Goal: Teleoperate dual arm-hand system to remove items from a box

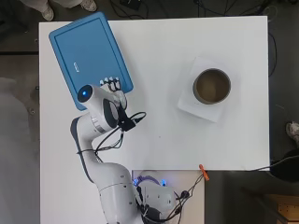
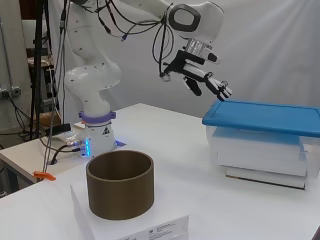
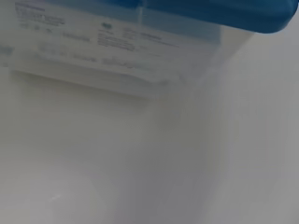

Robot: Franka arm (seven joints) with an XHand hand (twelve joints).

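Observation:
A clear plastic box (image 2: 260, 150) with a blue lid (image 1: 88, 56) stands at the table's far left corner; the lid (image 2: 265, 116) is on and its contents are hidden. My hand (image 2: 202, 77) hovers just above the lid's near edge, its fingers (image 1: 111, 85) straight and spread, holding nothing. In the wrist view the box's clear wall (image 3: 121, 51) and the blue lid's rim (image 3: 224, 11) fill the frame, with white table below.
A brown cylindrical container (image 1: 212, 86) stands on a white sheet (image 1: 189, 105) at the right of the table. Cables (image 1: 131, 122) hang from the arm. An orange clip (image 1: 202, 170) lies at the table's near edge.

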